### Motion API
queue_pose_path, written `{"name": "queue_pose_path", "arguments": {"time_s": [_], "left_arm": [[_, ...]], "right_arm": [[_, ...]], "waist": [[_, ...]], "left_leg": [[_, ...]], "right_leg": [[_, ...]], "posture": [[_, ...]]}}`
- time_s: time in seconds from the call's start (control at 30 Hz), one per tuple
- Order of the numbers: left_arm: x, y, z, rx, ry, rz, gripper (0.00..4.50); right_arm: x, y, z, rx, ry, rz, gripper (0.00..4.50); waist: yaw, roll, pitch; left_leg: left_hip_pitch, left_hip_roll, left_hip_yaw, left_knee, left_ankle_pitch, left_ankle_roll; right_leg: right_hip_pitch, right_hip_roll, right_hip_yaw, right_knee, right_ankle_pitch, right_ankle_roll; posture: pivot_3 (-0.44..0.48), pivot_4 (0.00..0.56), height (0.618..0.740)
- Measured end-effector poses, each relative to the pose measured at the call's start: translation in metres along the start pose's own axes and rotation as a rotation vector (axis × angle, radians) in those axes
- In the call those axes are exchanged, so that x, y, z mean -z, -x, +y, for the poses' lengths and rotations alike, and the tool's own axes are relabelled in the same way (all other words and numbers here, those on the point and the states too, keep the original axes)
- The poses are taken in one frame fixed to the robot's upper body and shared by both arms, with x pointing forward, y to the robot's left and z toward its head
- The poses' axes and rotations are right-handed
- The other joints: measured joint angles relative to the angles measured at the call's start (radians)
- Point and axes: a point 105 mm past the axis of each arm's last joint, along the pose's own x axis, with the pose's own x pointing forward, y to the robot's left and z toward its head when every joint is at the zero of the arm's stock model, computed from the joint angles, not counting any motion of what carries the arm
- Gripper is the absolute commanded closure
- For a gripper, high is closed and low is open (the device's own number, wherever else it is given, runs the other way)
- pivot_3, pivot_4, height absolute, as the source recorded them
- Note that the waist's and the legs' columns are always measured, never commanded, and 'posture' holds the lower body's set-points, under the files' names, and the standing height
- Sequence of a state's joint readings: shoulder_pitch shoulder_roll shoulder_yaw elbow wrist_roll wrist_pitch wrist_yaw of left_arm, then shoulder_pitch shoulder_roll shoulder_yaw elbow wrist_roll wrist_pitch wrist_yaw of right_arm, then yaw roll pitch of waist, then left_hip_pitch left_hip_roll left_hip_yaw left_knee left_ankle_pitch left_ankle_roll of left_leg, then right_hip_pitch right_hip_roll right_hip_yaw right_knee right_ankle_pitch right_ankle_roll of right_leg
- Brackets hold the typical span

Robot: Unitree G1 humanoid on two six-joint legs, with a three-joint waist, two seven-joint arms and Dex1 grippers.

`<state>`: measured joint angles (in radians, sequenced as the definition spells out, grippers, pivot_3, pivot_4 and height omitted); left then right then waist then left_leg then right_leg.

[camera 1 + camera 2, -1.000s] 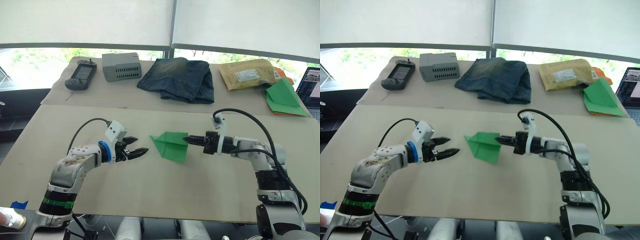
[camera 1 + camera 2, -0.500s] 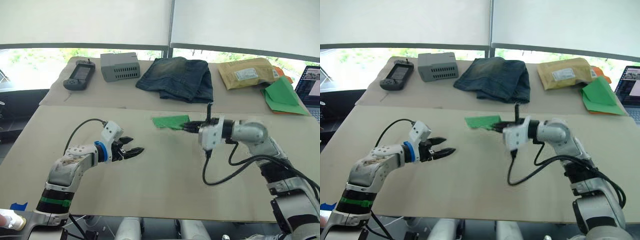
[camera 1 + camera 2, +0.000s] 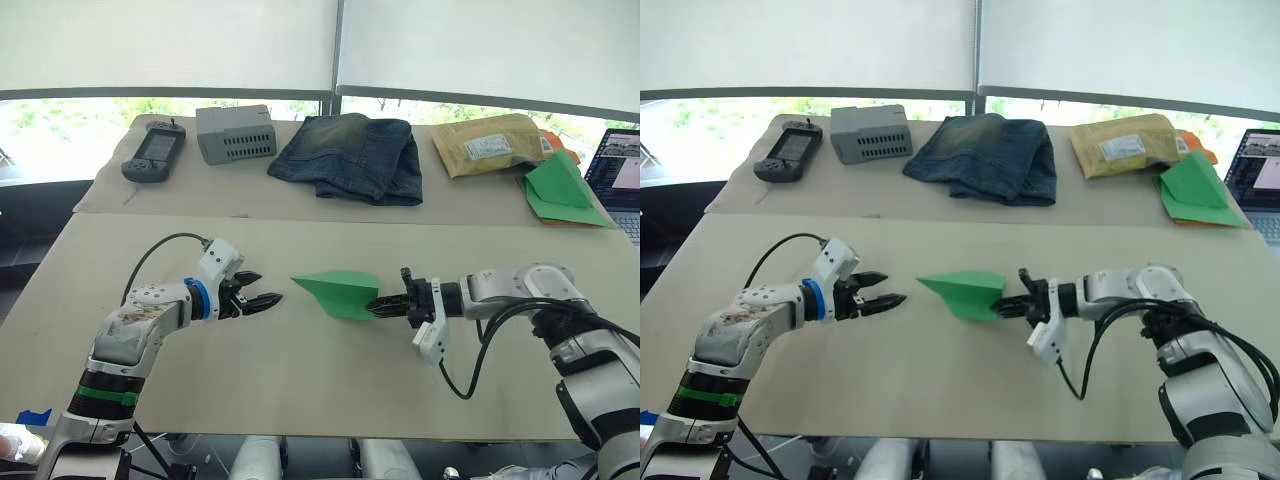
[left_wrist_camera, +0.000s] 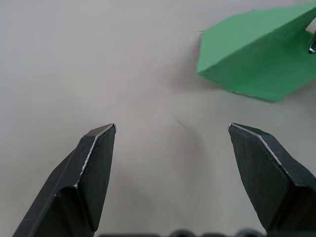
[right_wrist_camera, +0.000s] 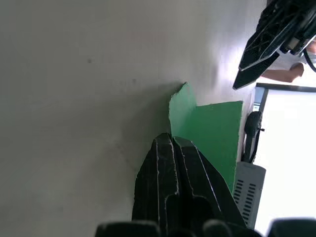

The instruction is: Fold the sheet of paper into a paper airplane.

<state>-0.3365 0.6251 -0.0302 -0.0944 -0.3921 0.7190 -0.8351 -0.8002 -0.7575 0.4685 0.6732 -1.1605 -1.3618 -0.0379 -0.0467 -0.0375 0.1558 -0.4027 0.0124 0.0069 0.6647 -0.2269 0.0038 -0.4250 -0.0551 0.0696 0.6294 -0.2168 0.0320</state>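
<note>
Two beige tables (image 3: 300, 400) stand end to end under shaded windows; along the far one, from left to right, lie a black handheld device (image 3: 153, 153), a grey box (image 3: 233, 133), folded jeans (image 3: 355, 157), a padded envelope (image 3: 492, 144) and a bigger green paper heap (image 3: 558, 190), with a laptop (image 3: 618, 178) at the right edge. On the near table the left gripper (image 3: 262, 298) hovers low over the bare top with its two black fingers (image 4: 94, 163) spread wide and nothing between them, pointing toward the paper and a little apart from its nose. Just beyond it, near the middle of the table, is the paper airplane (image 3: 335, 291), already a narrow pointed wedge with its tip toward the left gripper and creases along its body. Judging from that shape, the main folds look done; what seems left is at most pressing the creases, opening the wings or setting it down, though I cannot tell from here whether the wings are finished. At its tail end the right gripper (image 3: 385, 304) has its fingers pressed together on the paper's edge, pinching the plane; whether it rests on the table or is held just off it I cannot tell
</note>
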Motion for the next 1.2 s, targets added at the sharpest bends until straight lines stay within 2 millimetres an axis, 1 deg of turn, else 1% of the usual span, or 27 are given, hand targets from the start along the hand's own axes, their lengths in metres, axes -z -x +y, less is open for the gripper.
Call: {"name": "queue_pose_path", "arguments": {"time_s": [0.07,0.23,0.27,0.3,0.4,0.5,0.57,0.6,0.67,0.7,0.73,0.83,0.87,0.9,0.93,1.0,1.03,1.1,1.2], "left_arm": [[0.000,0.000,0.000,0.001,0.000,0.000,0.64],[0.000,0.000,-0.001,0.005,0.000,0.001,0.64],[0.000,0.000,-0.002,0.008,0.001,0.001,0.64],[0.000,-0.001,-0.002,0.012,0.001,0.002,0.64],[0.000,-0.002,-0.004,0.023,0.000,0.005,0.64],[-0.002,-0.003,-0.005,0.035,-0.007,0.003,0.64],[-0.006,-0.004,-0.005,0.044,-0.015,-0.003,0.64],[-0.008,-0.004,-0.005,0.047,-0.019,-0.005,0.64],[-0.010,-0.004,-0.006,0.051,-0.023,-0.008,0.64],[-0.010,-0.004,-0.006,0.055,-0.025,-0.009,0.64],[-0.011,-0.004,-0.006,0.059,-0.025,-0.009,0.64],[-0.011,-0.003,-0.007,0.066,-0.029,-0.006,0.64],[-0.012,-0.003,-0.006,0.067,-0.032,-0.006,0.64],[-0.012,-0.002,-0.006,0.067,-0.034,-0.003,0.64],[-0.011,-0.001,-0.005,0.066,-0.035,0.000,0.64],[-0.013,-0.001,-0.004,0.067,-0.037,-0.001,0.64],[-0.013,-0.001,-0.004,0.067,-0.036,0.000,0.64],[-0.012,-0.001,-0.003,0.066,-0.034,0.003,0.64],[-0.013,-0.001,0.000,0.061,-0.030,0.003,0.64]], "right_arm": [[0.002,0.004,-0.001,0.001,-0.020,-0.006,3.58],[0.005,0.018,-0.008,0.026,-0.051,-0.009,1.78],[0.005,0.023,-0.011,0.041,-0.060,-0.003,1.49],[0.006,0.028,-0.016,0.054,-0.060,0.001,1.06],[0.010,0.041,-0.029,0.074,-0.047,0.026,0.11],[0.019,0.052,-0.044,0.111,-0.058,0.100,0.05],[0.030,0.055,-0.057,0.176,-0.144,0.190,0.05],[0.035,0.054,-0.062,0.228,-0.235,0.230,0.31],[0.044,0.049,-0.065,0.322,-0.489,0.283,0.91],[0.047,0.047,-0.065,0.363,-0.611,0.296,1.29],[0.050,0.042,-0.063,0.399,-0.780,0.303,1.59],[0.050,0.026,-0.052,0.424,-1.151,0.314,2.64],[0.047,0.019,-0.048,0.418,-1.254,0.313,3.01],[0.045,0.011,-0.046,0.428,-1.337,0.306,3.20],[0.042,0.002,-0.046,0.439,-1.416,0.293,3.72],[0.036,-0.011,-0.045,0.425,-1.494,0.289,4.38],[0.034,-0.015,-0.044,0.411,-1.517,0.293,4.47],[0.031,-0.020,-0.039,0.396,-1.555,0.317,4.47],[0.023,-0.034,-0.024,0.376,-1.654,0.349,4.47]], "waist": [[0.000,0.000,0.000],[0.000,0.000,0.000],[0.001,0.000,0.000],[0.000,0.000,0.000],[0.000,0.000,0.000],[0.000,0.000,0.000],[-0.001,-0.001,0.000],[-0.001,-0.001,0.001],[0.000,-0.001,0.001],[0.000,-0.001,0.001],[0.002,-0.001,0.001],[0.007,-0.001,0.001],[0.008,-0.001,0.001],[0.008,-0.001,0.001],[0.007,-0.001,0.001],[0.008,-0.001,0.001],[0.008,-0.001,0.001],[0.010,-0.001,0.001],[0.015,-0.001,0.001]], "left_leg": [[0.000,0.000,0.000,0.000,0.000,0.000],[0.001,0.000,-0.001,0.000,0.000,0.000],[0.001,0.000,-0.001,0.000,0.000,0.000],[0.001,0.000,-0.001,0.000,0.000,0.000],[0.002,0.001,-0.002,0.000,0.000,0.000],[0.002,0.001,-0.003,0.000,0.000,0.000],[0.004,0.002,-0.004,0.000,0.000,0.001],[0.004,0.003,-0.006,0.000,0.000,0.001],[0.004,0.003,-0.008,0.000,0.000,0.001],[0.004,0.003,-0.009,0.000,0.000,0.001],[0.003,0.003,-0.009,0.000,0.000,0.001],[0.003,0.003,-0.010,0.000,0.000,0.001],[0.002,0.003,-0.010,0.000,0.000,0.001],[0.002,0.003,-0.010,0.000,0.000,0.001],[0.002,0.003,-0.009,0.000,0.000,0.001],[0.001,0.002,-0.008,0.000,0.000,0.001],[0.001,0.002,-0.007,0.000,0.000,0.001],[0.001,0.002,-0.006,0.000,0.000,0.001],[-0.002,0.001,-0.004,0.000,0.000,0.001]], "right_leg": [[0.000,0.000,0.000,0.000,0.000,0.000],[0.001,0.000,0.000,0.000,0.000,0.000],[0.001,-0.001,0.000,0.000,0.000,0.000],[0.002,-0.001,0.000,0.000,0.000,0.000],[0.003,-0.001,0.000,0.000,0.000,0.000],[0.003,-0.001,0.000,0.000,0.000,0.000],[0.005,0.000,0.000,0.000,0.000,0.000],[0.006,0.000,0.000,0.000,0.000,0.000],[0.005,0.000,0.001,0.001,0.000,0.000],[0.005,-0.001,0.000,0.001,0.000,0.000],[0.005,-0.001,0.000,0.002,0.000,0.000],[0.004,-0.001,-0.001,0.002,0.000,0.000],[0.003,-0.001,-0.001,0.002,0.000,0.000],[0.003,-0.001,-0.001,0.002,0.000,0.000],[0.002,-0.001,-0.001,0.002,0.000,0.000],[0.002,-0.001,-0.001,0.002,0.000,0.000],[0.002,-0.001,-0.001,0.002,0.000,0.000],[0.002,-0.001,-0.002,0.001,0.000,0.000],[0.000,0.000,-0.003,0.001,0.000,0.000]], "posture": [[0.000,0.150,0.740],[0.000,0.150,0.740],[0.000,0.150,0.740],[0.000,0.150,0.740],[0.000,0.150,0.740],[0.000,0.150,0.740],[0.000,0.150,0.740],[0.000,0.150,0.740],[0.000,0.150,0.740],[0.000,0.150,0.740],[0.000,0.150,0.740],[0.000,0.150,0.740],[0.000,0.150,0.740],[0.000,0.150,0.740],[0.000,0.150,0.740],[0.000,0.150,0.740],[0.000,0.150,0.740],[0.000,0.150,0.740],[0.000,0.150,0.740]]}}
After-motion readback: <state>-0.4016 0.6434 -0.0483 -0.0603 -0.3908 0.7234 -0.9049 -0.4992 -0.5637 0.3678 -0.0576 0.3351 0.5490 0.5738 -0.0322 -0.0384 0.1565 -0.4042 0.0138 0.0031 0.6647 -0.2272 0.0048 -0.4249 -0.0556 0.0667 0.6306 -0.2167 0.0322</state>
